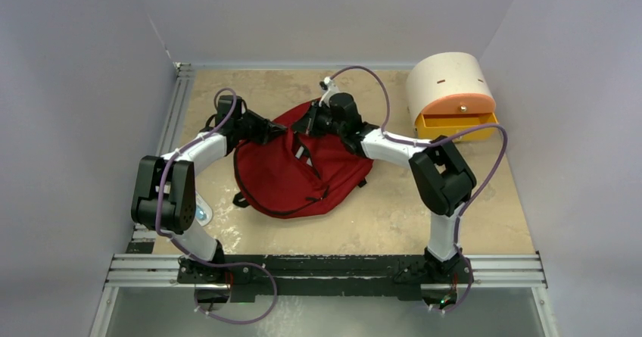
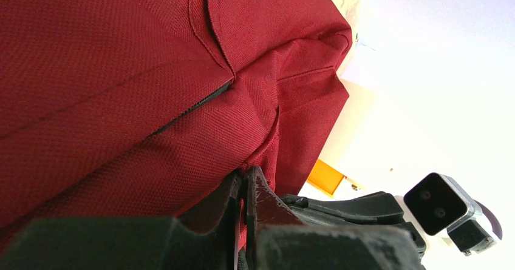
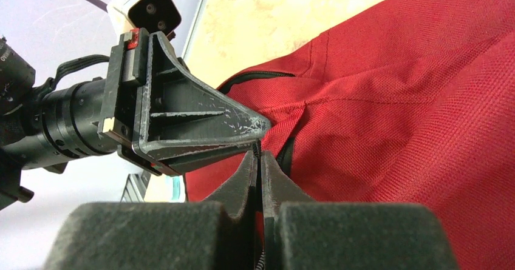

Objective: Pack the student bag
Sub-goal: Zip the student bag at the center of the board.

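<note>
The student bag [image 1: 291, 174] lies slumped and fairly flat in the middle of the tabletop [image 1: 424, 223]. Its long axis runs roughly near to far with a slight tilt. The top end seems to point toward the back wall, since a black strap loop [image 1: 242, 199] trails from its near-left edge. No books show anywhere, but a white-and-blue item lies at the table's left edge, and whether anything is inside the bag cannot be told. The zipper [image 3: 255, 76] shows a short dark gap, so my judgement is that the work concerns the opening itself, either widening it or closing it, and the packing cannot be called finished. The left gripper [image 2: 244, 179] is pressed together with red fabric pinched at the bag's top. The right gripper [image 3: 260, 161], touching it tip to tip, is closed on something thin and black at the bag's top, probably a zipper pull. The cream-and-orange drawer box [image 1: 447, 87] stands well apart at the far right.
</note>
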`<state>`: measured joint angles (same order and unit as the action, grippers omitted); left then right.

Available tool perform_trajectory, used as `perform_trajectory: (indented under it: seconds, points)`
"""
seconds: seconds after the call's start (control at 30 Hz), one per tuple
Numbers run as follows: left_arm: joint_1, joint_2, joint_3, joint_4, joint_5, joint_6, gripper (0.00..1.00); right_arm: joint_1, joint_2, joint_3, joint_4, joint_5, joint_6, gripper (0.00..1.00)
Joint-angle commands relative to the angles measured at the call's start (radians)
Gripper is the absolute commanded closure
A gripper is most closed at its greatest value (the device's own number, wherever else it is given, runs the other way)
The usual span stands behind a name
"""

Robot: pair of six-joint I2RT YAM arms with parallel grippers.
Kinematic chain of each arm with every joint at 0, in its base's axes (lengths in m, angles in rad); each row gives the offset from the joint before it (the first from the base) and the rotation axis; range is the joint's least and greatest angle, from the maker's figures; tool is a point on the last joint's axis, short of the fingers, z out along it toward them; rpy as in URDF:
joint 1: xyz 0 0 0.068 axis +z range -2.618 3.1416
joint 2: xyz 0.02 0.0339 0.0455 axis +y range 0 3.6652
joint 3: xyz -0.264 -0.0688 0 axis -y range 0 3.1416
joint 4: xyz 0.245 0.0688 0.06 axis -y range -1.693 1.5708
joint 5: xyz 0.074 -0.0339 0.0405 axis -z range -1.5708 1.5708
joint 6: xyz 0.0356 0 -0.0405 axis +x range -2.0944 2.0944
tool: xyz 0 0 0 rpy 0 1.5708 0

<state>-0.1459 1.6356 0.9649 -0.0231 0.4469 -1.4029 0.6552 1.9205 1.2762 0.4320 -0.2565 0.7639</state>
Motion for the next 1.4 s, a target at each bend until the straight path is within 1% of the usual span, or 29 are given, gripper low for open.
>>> perform_trajectory:
  seconds: [0.0, 0.9, 1.03, 1.37]
  points:
    - [0.019, 0.004, 0.000, 0.046, -0.045, 0.005, 1.00, 0.002, -0.087, -0.023, 0.060, -0.061, 0.011, 1.00]
    - [0.103, -0.016, -0.042, 0.025, -0.048, 0.024, 1.00, 0.039, -0.147, -0.094, 0.029, -0.119, -0.071, 1.00]
    - [0.122, -0.014, -0.048, -0.005, -0.052, 0.027, 1.00, 0.046, -0.167, -0.126, 0.023, -0.140, -0.099, 1.00]
    - [0.144, 0.002, -0.057, -0.008, -0.059, 0.036, 1.00, 0.055, -0.213, -0.186, -0.004, -0.175, -0.173, 1.00]
